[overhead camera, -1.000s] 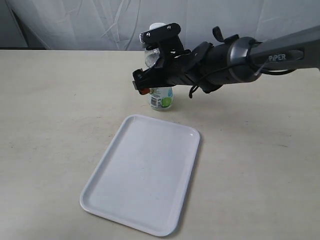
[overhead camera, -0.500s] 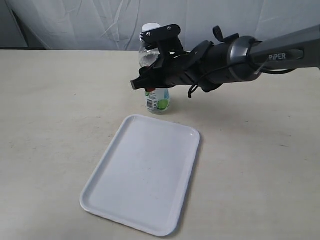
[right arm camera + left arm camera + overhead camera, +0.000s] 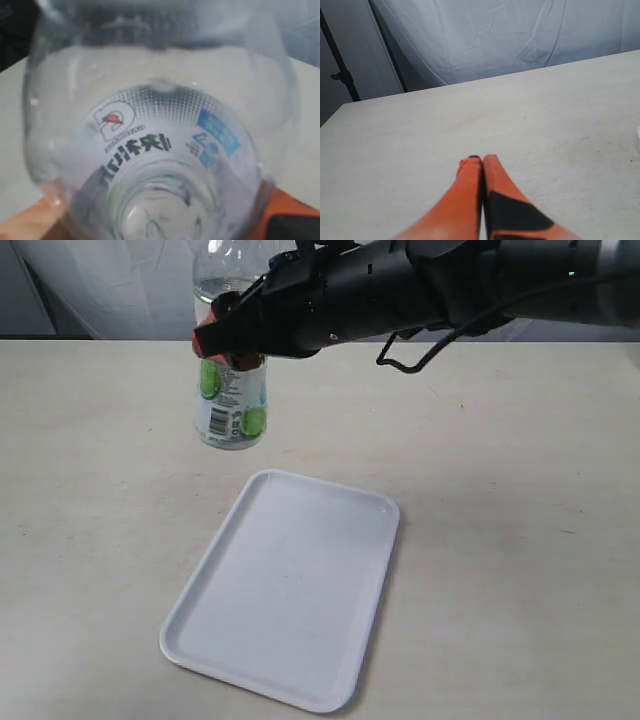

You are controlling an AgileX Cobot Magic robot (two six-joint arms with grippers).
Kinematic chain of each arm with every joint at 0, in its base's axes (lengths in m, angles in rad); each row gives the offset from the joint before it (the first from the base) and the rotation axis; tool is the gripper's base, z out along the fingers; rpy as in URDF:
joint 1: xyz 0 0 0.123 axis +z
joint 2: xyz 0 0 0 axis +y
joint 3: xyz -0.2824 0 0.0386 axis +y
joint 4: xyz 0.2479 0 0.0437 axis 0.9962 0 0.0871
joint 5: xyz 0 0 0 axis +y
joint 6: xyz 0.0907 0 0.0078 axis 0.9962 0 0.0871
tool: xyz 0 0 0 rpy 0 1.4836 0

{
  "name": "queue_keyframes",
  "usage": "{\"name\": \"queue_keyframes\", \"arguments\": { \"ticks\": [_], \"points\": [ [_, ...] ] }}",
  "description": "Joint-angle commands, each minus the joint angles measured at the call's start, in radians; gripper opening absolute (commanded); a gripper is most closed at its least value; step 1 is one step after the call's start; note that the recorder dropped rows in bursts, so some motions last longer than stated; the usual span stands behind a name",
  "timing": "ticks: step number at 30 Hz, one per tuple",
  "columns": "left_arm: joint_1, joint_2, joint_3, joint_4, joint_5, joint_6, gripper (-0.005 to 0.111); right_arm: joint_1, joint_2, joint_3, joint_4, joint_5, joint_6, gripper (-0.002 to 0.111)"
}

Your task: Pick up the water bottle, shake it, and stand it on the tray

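The water bottle [image 3: 230, 405] hangs upright in the air, left of and beyond the tray's far end, and its cap is cut off by the top of the exterior view. My right gripper [image 3: 228, 338] is shut on its upper body, orange fingers [image 3: 205, 337] showing at the label's top. In the right wrist view the bottle [image 3: 160, 130] fills the picture, between the right gripper's [image 3: 160, 217] orange fingers [image 3: 30, 225]. The white tray [image 3: 285, 585] lies flat with nothing on it. My left gripper [image 3: 478, 160] is shut on nothing, well above bare table, and does not show in the exterior view.
The beige table [image 3: 500, 540] spreads around the tray. A white cloth backdrop [image 3: 100, 290] hangs behind its far edge. The black right arm [image 3: 450, 280] reaches in from the upper right across the top.
The right arm has lifted the bottle off the table and carried it up and to the left; it now looks larger and its cap has left the view.
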Motion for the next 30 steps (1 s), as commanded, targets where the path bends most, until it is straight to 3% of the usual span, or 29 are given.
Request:
{"name": "queue_keyframes", "arguments": {
  "ticks": [1, 3, 5, 6, 7, 8, 9, 11, 12, 14, 15, 16, 18, 19, 21, 22, 24, 26, 28, 30],
  "points": [
    [0.0, -0.005, 0.004, 0.002, -0.013, -0.001, 0.0, 0.036, -0.079, 0.074, -0.395, -0.16, 0.378, -0.001],
    [0.0, -0.005, 0.004, 0.002, -0.013, -0.001, 0.0, 0.036, -0.09, 0.112, -0.638, -0.237, 0.765, -0.001],
    [0.0, -0.005, 0.004, 0.002, -0.013, -0.001, 0.0, 0.074, -0.092, 0.112, -0.772, -0.092, 0.949, -0.001],
    [0.0, -0.005, 0.004, 0.002, -0.013, -0.001, 0.0, 0.104, -0.096, 0.112, -0.772, -0.044, 0.885, -0.001],
    [0.0, -0.005, 0.004, 0.002, -0.013, -0.001, 0.0, 0.157, -0.109, 0.112, -0.83, 0.039, 0.627, -0.001],
    [0.0, -0.005, 0.004, 0.002, -0.013, -0.001, 0.0, 0.165, -0.11, 0.112, -0.926, 0.042, 0.634, -0.001],
    [0.0, -0.005, 0.004, 0.002, -0.013, -0.001, 0.0, 0.146, -0.11, 0.112, -1.23, 0.001, 0.985, -0.001],
    [0.0, -0.005, 0.004, 0.002, -0.013, -0.001, 0.0, 0.127, -0.112, 0.112, -1.498, 0.041, 1.584, -0.001],
    [0.0, -0.005, 0.004, 0.002, -0.013, -0.001, 0.0, 0.142, -0.115, 0.112, -1.459, 0.055, 1.568, -0.001],
    [0.0, -0.005, 0.004, 0.002, -0.013, -0.001, 0.0, 0.266, -0.144, 0.114, -1.075, 0.088, 0.925, -0.001],
    [0.0, -0.005, 0.004, 0.002, -0.013, -0.001, 0.0, 0.295, -0.146, 0.114, -1.083, 0.076, 0.874, -0.001],
    [0.0, -0.005, 0.004, 0.002, -0.013, -0.001, 0.0, 0.28, -0.141, 0.114, -1.27, 0.039, 1.083, -0.001],
    [0.0, -0.005, 0.004, 0.002, -0.013, -0.001, 0.0, 0.215, -0.122, 0.117, -1.595, 0.03, 1.719, -0.001],
    [0.0, -0.005, 0.004, 0.002, -0.013, -0.001, 0.0, 0.215, -0.12, 0.127, -1.555, 0.006, 1.748, -0.001],
    [0.0, -0.005, 0.004, 0.002, -0.013, -0.001, 0.0, 0.305, -0.147, 0.143, -1.229, -0.024, 1.296, -0.001],
    [0.0, -0.005, 0.004, 0.002, -0.013, -0.001, 0.0, 0.345, -0.164, 0.143, -1.149, -0.022, 1.17, -0.001],
    [0.0, -0.005, 0.004, 0.002, -0.013, -0.001, 0.0, 0.32, -0.174, 0.143, -1.296, -0.041, 1.318, -0.001],
    [0.0, -0.005, 0.004, 0.002, -0.013, -0.001, 0.0, 0.255, -0.184, 0.143, -1.532, -0.019, 1.664, -0.001],
    [0.0, -0.005, 0.004, 0.002, -0.013, -0.001, 0.0, 0.195, -0.194, 0.143, -1.825, 0.127, 1.985, -0.001],
    [0.0, -0.005, 0.004, 0.002, -0.013, -0.001, 0.0, 0.198, -0.202, 0.143, -1.905, 0.278, 2.105, -0.001]
  ]
}}
